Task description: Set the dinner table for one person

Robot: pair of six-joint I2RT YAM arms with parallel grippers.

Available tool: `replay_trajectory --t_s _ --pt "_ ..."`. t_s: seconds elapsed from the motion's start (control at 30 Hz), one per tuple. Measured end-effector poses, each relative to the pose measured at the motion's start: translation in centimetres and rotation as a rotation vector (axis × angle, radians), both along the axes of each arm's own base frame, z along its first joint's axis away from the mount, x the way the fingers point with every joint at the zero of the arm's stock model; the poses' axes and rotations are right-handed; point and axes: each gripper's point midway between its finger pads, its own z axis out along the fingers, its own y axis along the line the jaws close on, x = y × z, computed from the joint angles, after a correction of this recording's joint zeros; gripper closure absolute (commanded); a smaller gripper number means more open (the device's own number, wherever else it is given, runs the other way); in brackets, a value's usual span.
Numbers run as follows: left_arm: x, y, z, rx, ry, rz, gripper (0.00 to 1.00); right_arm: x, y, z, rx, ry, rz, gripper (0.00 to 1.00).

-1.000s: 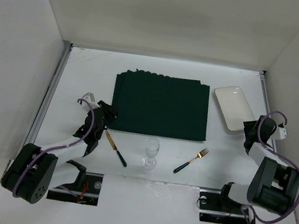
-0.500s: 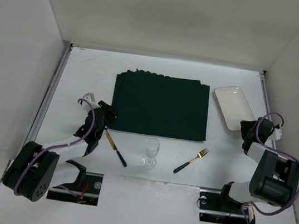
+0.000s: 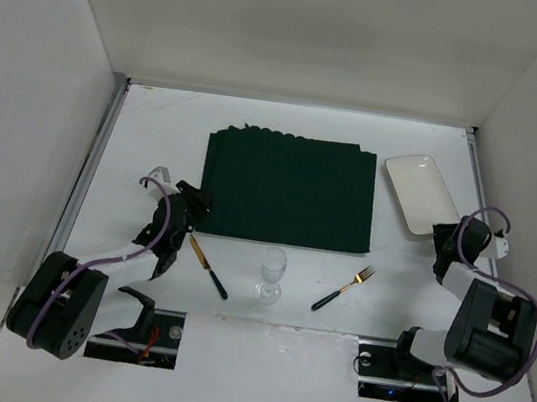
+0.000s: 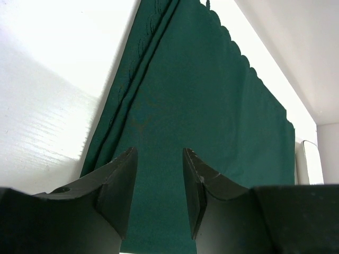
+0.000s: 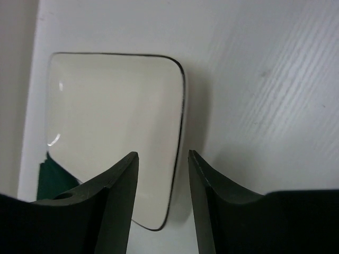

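Where glass stands, knife, fork flanking

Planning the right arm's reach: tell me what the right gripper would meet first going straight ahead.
The white plate: its dark-rimmed edge lies just ahead of the open right gripper, in line with the gap. How high the gripper sits above it is unclear.

Bright, even light — soft shadows, sharp

Flat matte white dinner table, seemingly square.
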Motion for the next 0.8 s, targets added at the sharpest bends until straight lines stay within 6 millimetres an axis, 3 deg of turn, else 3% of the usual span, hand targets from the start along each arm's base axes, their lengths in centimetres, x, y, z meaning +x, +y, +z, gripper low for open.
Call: replay_trajectory --t_s 0.17,0.4,0.63,0.8 --pt "-0.1 0.2 -0.2 0.0 0.005 0.003 0.62 0.1 1.0 -2.9 0.051 0.065 0.046 0.51" --pt "-0.1 0.5 -0.3 -0.007 0.007 0.014 0.61 0.7 1.4 -3.9 0.078 0.06 0.066 0.52" --pt "-0.1 0.6 -0.3 -0.014 0.008 0.022 0.56 0.8 1.4 -3.9 0.085 0.059 0.064 0.64" --pt "-0.1 0.9 -0.4 -0.018 0.007 0.031 0.56 1.5 2.0 -4.3 0.112 0.056 0.073 0.64"
